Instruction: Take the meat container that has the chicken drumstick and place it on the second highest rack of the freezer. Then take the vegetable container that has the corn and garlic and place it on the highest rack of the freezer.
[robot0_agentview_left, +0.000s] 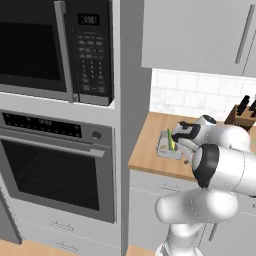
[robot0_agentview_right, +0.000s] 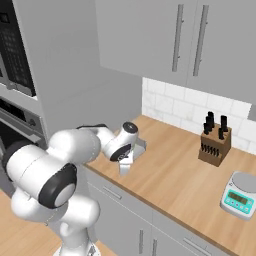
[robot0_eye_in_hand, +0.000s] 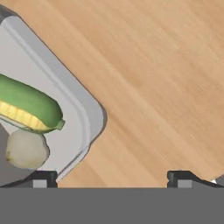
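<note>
The robot's white arm reaches over a wooden tabletop (robot0_agentview_right: 175, 175), its end effector (robot0_eye_in_hand: 113, 177) hanging low above the grey vegetable container (robot0_eye_in_hand: 85, 111) at the near left corner of the surface. Seen from the hand, the two dark fingertips (robot0_eye_in_hand: 41, 178) stand wide apart with nothing between them: one sits over the container's rounded corner rim, the other over bare wood beside it. Inside the container lies the corn (robot0_eye_in_hand: 28, 107), a yellow cob wrapped in green husk, with the pale garlic (robot0_eye_in_hand: 26, 148) bulb just beside its end, close to the rim. From the left base view the container (robot0_agentview_left: 165, 148) rests near the tabletop's edge, the corn (robot0_agentview_left: 171, 141) partly hidden behind the arm's wrist. To the left of the tabletop rises a grey column with a microwave (robot0_agentview_left: 55, 47) above an oven (robot0_agentview_left: 55, 165). Farther along the tabletop, well apart from the container, stand a wooden knife block (robot0_agentview_right: 215, 145) against the white tiled wall and a small kitchen scale (robot0_agentview_right: 241, 195) nearer the front edge. Grey wall cabinets (robot0_agentview_right: 190, 40) hang overhead.
</note>
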